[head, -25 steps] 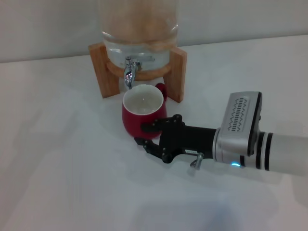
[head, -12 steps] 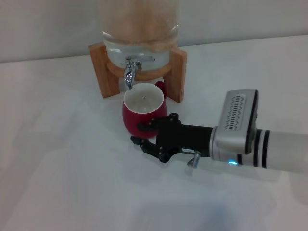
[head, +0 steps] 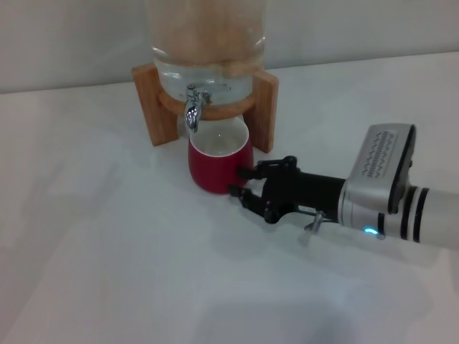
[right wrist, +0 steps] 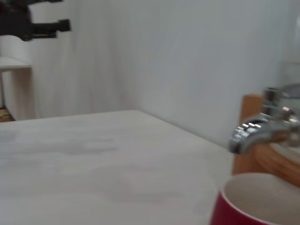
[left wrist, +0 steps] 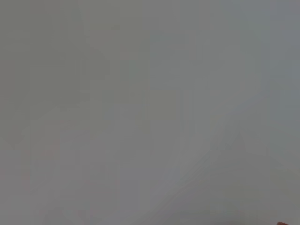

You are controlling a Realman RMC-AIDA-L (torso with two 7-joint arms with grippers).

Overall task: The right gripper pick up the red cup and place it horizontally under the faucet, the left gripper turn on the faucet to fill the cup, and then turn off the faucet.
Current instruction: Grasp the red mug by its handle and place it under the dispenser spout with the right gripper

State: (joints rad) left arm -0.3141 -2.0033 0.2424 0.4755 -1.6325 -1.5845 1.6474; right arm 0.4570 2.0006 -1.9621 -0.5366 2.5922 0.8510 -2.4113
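Note:
The red cup (head: 217, 170) stands upright on the white table, right under the chrome faucet (head: 192, 113) of the glass dispenser (head: 208, 57). Its cream inside faces up and its handle is hidden. My right gripper (head: 241, 181) reaches in from the right. Its black fingers are spread, with the tips at the cup's lower right side and not around it. In the right wrist view the cup's rim (right wrist: 258, 199) sits below the faucet's spout (right wrist: 255, 131). The left gripper shows at the upper left of the right wrist view, and the left wrist view shows only blank grey.
The dispenser rests in a wooden stand (head: 265, 107) whose two side posts flank the cup. A wall runs behind it. White table (head: 107, 251) stretches to the left and front. My left gripper (right wrist: 28, 23) shows far off in the right wrist view.
The cup went a little further back, under the faucet. My right gripper drew back to the right.

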